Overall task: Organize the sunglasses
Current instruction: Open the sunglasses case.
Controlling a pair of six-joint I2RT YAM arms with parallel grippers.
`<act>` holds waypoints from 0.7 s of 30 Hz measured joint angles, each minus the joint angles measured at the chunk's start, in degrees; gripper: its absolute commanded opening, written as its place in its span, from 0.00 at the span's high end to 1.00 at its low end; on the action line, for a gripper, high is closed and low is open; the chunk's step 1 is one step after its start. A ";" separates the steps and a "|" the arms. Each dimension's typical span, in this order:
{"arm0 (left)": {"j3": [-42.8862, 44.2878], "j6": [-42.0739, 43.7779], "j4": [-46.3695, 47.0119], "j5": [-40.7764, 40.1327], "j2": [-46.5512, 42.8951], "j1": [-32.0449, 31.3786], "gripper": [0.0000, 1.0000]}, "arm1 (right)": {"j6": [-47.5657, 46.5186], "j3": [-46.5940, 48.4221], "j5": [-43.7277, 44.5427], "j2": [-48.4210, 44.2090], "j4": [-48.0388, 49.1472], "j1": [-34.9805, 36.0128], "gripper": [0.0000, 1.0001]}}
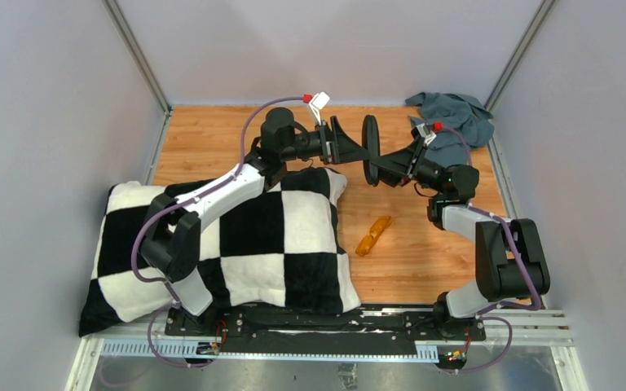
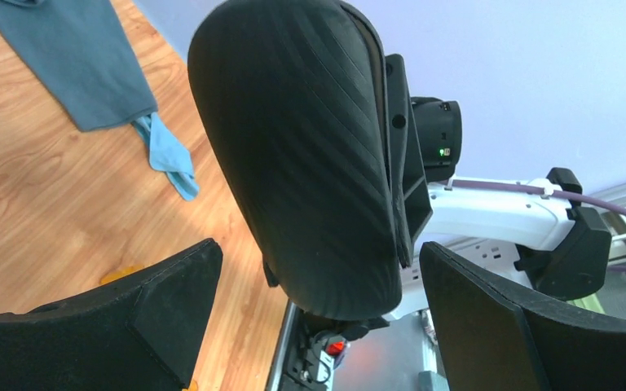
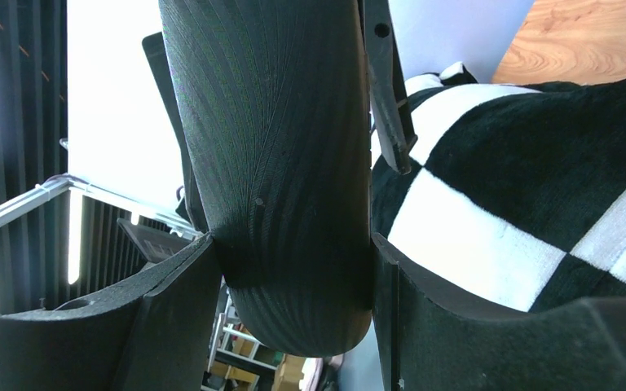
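Starting at the L, a checkered pillow (image 1: 228, 236) is seen lying on the table (image 1: 212, 138), w/ the L arm stretched over it toward the ctr. The L gripper (image 1: 350, 145) is held w/ its fingers (image 2: 155, 301) spread wide and nothing grasped. In the L wrist view the black case (image 2: 310, 163) is framed btw them, close but apparently untouched. The case is carried upright in mid-air above the wood. It is clamped at one end by the R gripper (image 3: 293, 261), whose fingers (image 3: 171, 309) are pressed against both sides of the shell. The case is shut, as can be told from these views. Nearer the arm bases, by the pillow's R edge, the sunglasses (image 1: 373, 235) are left folded on the bare wood, apart from both grippers. In the far R corner a grey cloth (image 1: 455, 114) is bunched, w/ a small light-blue cloth (image 2: 167, 155) beside it. Progress is judged as early: the case is in hand and seems presented for a two-handed opening, but the sunglasses are not yet lifted, placed inside or closed in.
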 measured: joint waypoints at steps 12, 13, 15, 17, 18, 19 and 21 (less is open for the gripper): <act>-4.61 -16.85 23.74 1.01 4.39 2.29 0.06 | 1.03 -0.61 -0.68 -0.09 0.61 1.70 0.84; -4.87 -19.15 27.04 1.16 5.62 2.49 0.06 | 1.03 -0.74 -0.66 -0.11 0.63 1.81 0.84; -5.31 -22.82 31.67 1.20 7.72 2.64 0.06 | 1.03 -0.96 -0.74 -0.15 0.68 2.05 0.85; -5.81 -25.40 34.45 1.33 9.03 2.73 0.06 | 1.05 -0.98 -0.76 -0.15 0.68 2.32 0.85; -5.92 -26.01 35.15 1.42 9.35 2.73 0.06 | 1.05 -1.03 -0.74 -0.13 0.72 2.47 0.85; -5.92 -26.64 35.69 1.53 9.55 2.73 0.07 | 1.05 -1.09 -0.76 -0.15 0.76 2.69 0.86; -5.92 -27.06 36.28 1.60 9.51 2.73 0.08 | 1.05 -1.16 -0.76 -0.13 0.74 3.08 0.86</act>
